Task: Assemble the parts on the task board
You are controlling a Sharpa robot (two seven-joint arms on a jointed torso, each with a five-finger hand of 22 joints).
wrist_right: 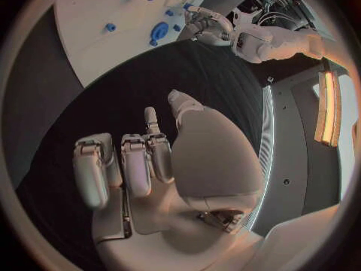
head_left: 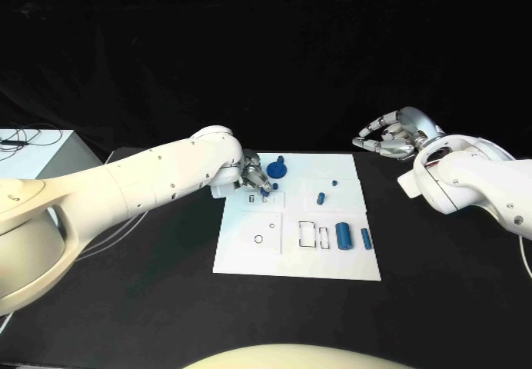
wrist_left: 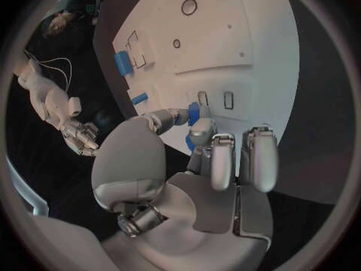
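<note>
Two glossy white arms with rounded, bulging shells dotted with small dark screw holes enter from the left and right edges of the head view, each ending in a silver metallic left hand [head_left: 254, 176] and right hand [head_left: 390, 135] whose segmented fingers carry smooth grey pads.

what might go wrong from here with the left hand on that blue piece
The left hand pinches a small blue part at its fingertips only, over the task board, so it may slip or tilt before it seats. Its fingers work close to the round blue part, which they could knock. The right hand hangs curled over the bare table, too far off to steady anything.
</note>
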